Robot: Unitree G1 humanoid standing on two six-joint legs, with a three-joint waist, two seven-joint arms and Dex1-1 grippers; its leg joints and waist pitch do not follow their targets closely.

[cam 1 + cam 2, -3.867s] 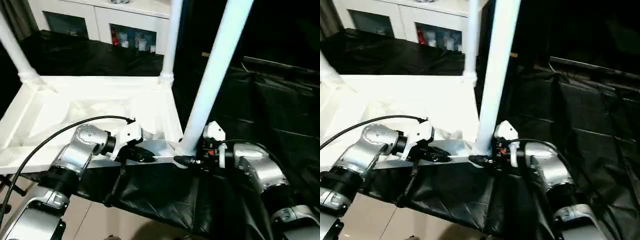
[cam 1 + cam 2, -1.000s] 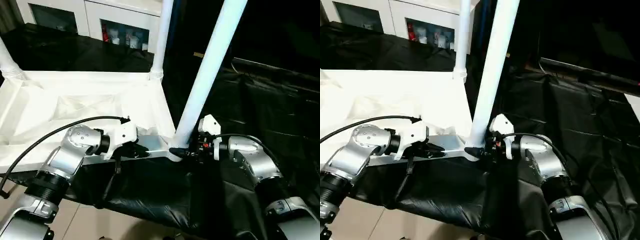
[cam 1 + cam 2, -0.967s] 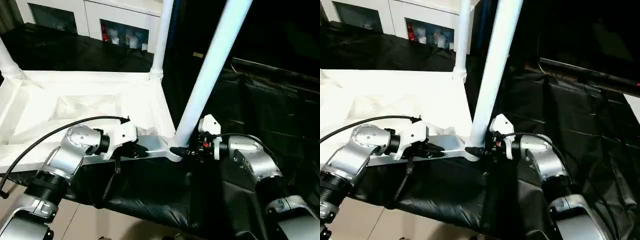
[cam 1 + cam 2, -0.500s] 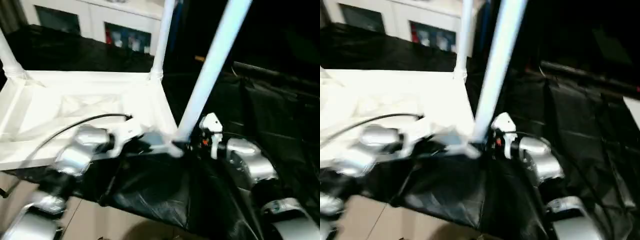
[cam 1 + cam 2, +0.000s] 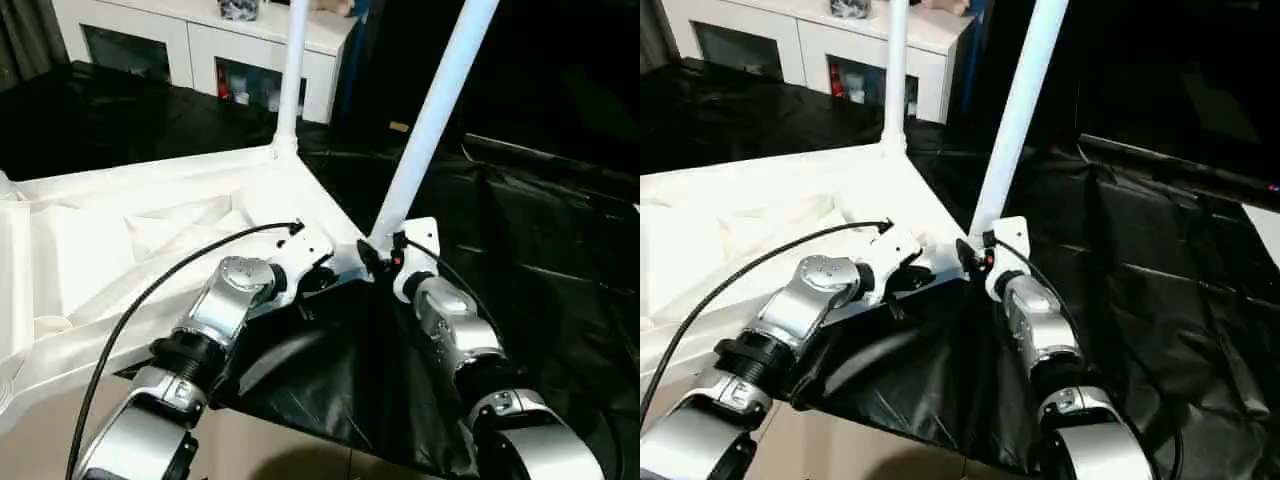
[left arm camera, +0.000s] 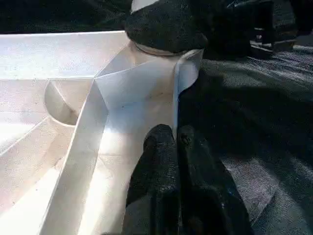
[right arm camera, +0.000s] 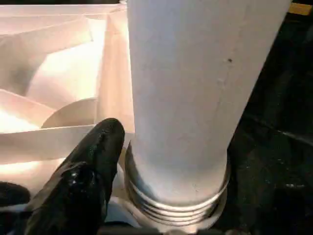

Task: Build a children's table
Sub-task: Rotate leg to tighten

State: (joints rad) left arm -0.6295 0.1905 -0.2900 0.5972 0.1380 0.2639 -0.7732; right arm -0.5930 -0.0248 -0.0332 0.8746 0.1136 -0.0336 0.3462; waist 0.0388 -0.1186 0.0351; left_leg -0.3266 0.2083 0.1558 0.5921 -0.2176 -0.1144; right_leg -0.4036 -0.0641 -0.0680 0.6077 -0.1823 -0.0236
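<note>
- Tabletop (image 5: pixel 150 230) lies underside up; near leg (image 5: pixel 430 110) stands tilted in its corner socket (image 7: pixel 176 200).
- Right gripper (image 5: pixel 372 260) nearer, jaws around leg base, grip uncertain.
- Left gripper (image 6: pixel 171 142) pinched shut, at rim (image 6: pixel 183 73).

A crumpled black plastic sheet (image 5: pixel 540 250) covers the work surface, spreading away to the right of the right pincer (image 5: pixel 372 262) and running back behind it into shadow. Well beyond both pincers stands a white cabinet (image 5: pixel 200 45) with glass doors, small items showing behind the panes. Below the sheet's near edge, a pale beige floor (image 5: pixel 270 450) catches light.
</note>
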